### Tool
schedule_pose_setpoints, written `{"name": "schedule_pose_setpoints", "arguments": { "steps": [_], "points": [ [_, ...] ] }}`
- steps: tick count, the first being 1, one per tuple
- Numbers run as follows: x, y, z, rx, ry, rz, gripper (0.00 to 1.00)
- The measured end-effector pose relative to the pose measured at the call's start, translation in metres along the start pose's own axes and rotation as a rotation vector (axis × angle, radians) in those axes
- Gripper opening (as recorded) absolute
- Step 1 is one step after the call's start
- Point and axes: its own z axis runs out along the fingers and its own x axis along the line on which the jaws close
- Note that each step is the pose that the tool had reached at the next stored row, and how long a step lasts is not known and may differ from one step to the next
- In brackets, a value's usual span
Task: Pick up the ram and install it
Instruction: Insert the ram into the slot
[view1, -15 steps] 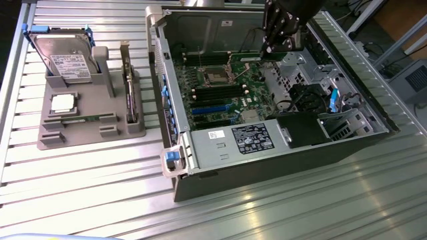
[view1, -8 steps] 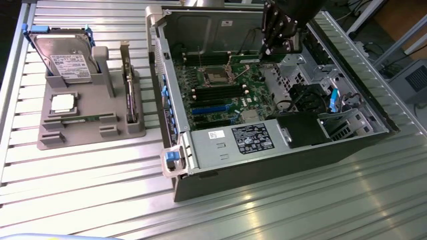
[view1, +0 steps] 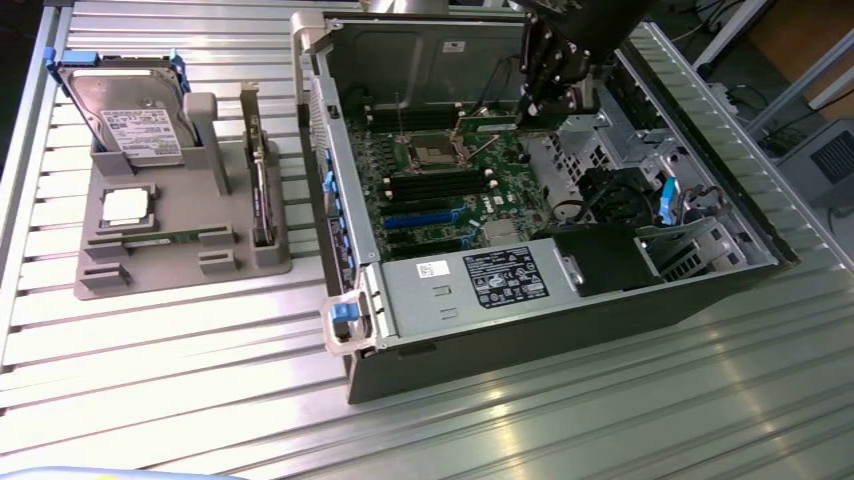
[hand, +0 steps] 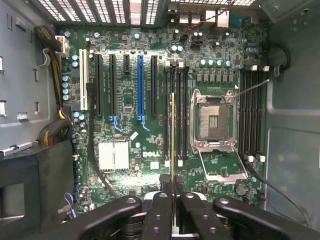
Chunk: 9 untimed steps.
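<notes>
The ram (hand: 173, 140) appears edge-on in the wrist view as a thin green-gold strip, with my gripper (hand: 173, 197) shut on its near end between the black fingers (hand: 161, 212). It hangs above the motherboard (hand: 125, 100), lined up over the bank of black memory slots (hand: 179, 115) beside the open processor socket (hand: 214, 117). Whether it touches a slot I cannot tell. In the exterior view my gripper (view1: 541, 100) reaches down into the open computer case (view1: 400, 290), with the green ram (view1: 491, 124) at its tip over the motherboard (view1: 441, 190).
A second bank of memory slots (hand: 250, 115) lies on the socket's other side. At the exterior view's left, a grey holder (view1: 160, 270) carries a hard drive (view1: 127, 115), a silver processor chip (view1: 127, 205) and an upright dark card (view1: 260, 190). Cables (hand: 55, 55) run along the case wall.
</notes>
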Motion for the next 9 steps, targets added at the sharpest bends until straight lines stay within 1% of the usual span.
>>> {"name": "schedule_pose_setpoints", "arguments": {
  "steps": [9],
  "points": [
    [0.0009,0.0006,0.0084,0.0,0.0,0.0,0.12]
  ]
}}
